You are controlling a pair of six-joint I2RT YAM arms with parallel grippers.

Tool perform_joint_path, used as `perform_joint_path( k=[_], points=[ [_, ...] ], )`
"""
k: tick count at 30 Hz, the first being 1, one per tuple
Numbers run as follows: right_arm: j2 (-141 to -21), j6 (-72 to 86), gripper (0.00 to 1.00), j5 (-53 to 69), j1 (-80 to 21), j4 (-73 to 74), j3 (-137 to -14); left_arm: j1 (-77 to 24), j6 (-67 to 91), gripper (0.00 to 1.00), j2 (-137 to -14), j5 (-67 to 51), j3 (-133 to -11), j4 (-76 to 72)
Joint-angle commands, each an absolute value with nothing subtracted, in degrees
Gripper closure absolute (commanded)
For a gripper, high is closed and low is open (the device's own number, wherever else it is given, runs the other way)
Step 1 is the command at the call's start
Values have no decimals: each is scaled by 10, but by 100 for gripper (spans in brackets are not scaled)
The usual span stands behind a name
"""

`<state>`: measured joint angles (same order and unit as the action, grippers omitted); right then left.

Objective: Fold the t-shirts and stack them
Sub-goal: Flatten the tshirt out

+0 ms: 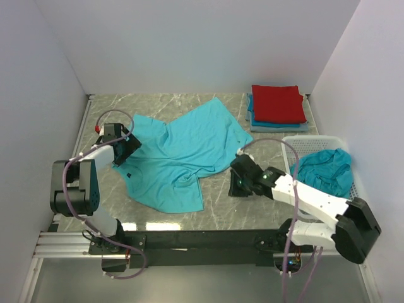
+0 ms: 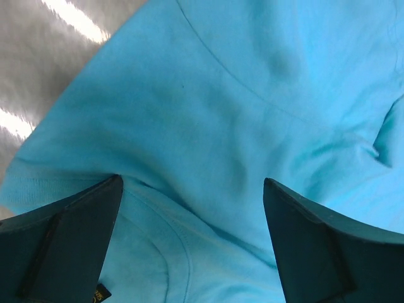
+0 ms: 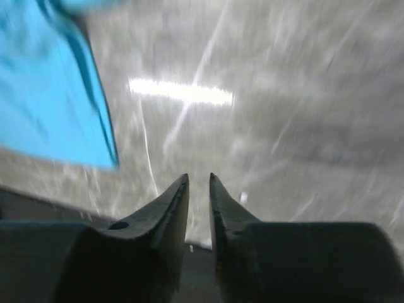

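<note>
Booth: Cloth across the middle of the marble table [image 1: 252,211], one turquoise t-shirt [image 1: 183,148] lying open and rumpled, a fold bunched up toward its near hem. Where are the arms?

Floor: Over on the shirt's left edge, that's the left gripper [image 1: 128,149]. From its wrist camera the jaws are flung wide, a dark finger on each side and turquoise fabric filling the whole gap. A ribbed band runs under the near finger. Nothing is pinched.

Booth: And the other side?

Floor: Low beside the shirt's right side, over bare marble, is the right gripper [image 1: 237,183]. Its fingers [image 3: 167,208] stand only a thin slit apart with nothing between them. The shirt's edge shows off to their left, blurred.

Booth: Far right corner, what have we got?

Floor: A folded stack. The red t-shirt [image 1: 278,103] is on top, with a blue t-shirt [image 1: 251,113] peeking out underneath at the left edge. Just nearer stands the white lattice basket [image 1: 293,140], with a crumpled turquoise shirt [image 1: 325,169] heaped inside it.
</note>
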<state>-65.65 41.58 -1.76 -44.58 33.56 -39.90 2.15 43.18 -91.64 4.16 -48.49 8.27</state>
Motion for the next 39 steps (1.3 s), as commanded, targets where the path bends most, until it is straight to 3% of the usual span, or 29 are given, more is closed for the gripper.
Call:
perform_joint_path(
  k=[1,3,6,7,12,19,24,29,36,39],
  points=[
    [-699,353,72,-54,-398,280,-475,37,401,1,-955,55,-528,74],
    [-746,331,67,-34,-342,238,-499,43,392,1,-981,44,-561,59],
    [-828,285,50,-11,-296,206,-572,47,380,3,-1040,4,-622,59],
    [-853,269,41,-16,-290,206,-624,47,368,3,-1069,-13,-637,55],
    [-1049,210,20,-13,-258,258,-841,55,348,4,-1192,-86,-787,88],
    [-1233,183,17,-23,-248,348,-1030,60,337,1,-1345,-180,-1011,119],
    [-1244,195,17,0,-247,332,-996,59,358,1,-1394,-227,-1089,84],
    [-1195,213,17,30,-248,294,-879,57,369,0,-1394,-251,-1107,61],
    [-1065,260,17,94,-273,205,-659,55,371,1,-1320,-284,-1055,34],
    [-1000,296,17,87,-321,174,-558,55,371,1,-1228,-302,-981,10]
  ],
)
